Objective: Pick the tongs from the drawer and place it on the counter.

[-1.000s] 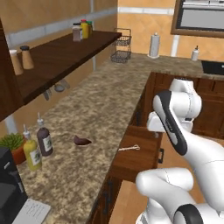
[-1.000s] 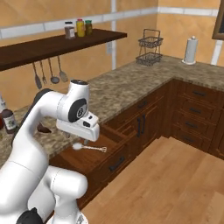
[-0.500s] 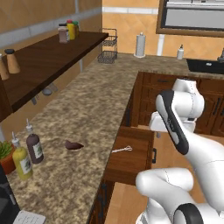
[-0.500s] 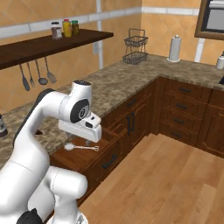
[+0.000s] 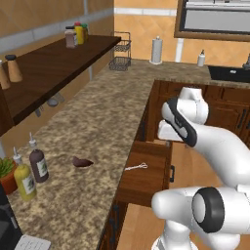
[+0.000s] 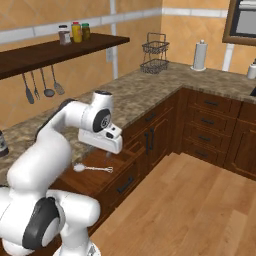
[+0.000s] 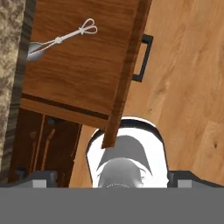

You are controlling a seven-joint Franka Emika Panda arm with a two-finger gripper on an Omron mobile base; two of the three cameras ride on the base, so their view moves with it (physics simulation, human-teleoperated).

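Tongs lie flat on the wood bottom of the pulled-out drawer, close to its inner side by the table's edge, rounded end toward the cabinet and looped end toward the drawer front. Going left to right in the left base view: sauce bottles stand at the table's near left, a small dark brown lump rests on the bare granite beside them, then comes the open drawer, then the white arm bent above it. The hand looks down at the drawer's black handle and the tongs, probably to line up a reach from above. The claw's tips sit at the bottom of that view, wide apart at the left and right, so I can tell it is spread.
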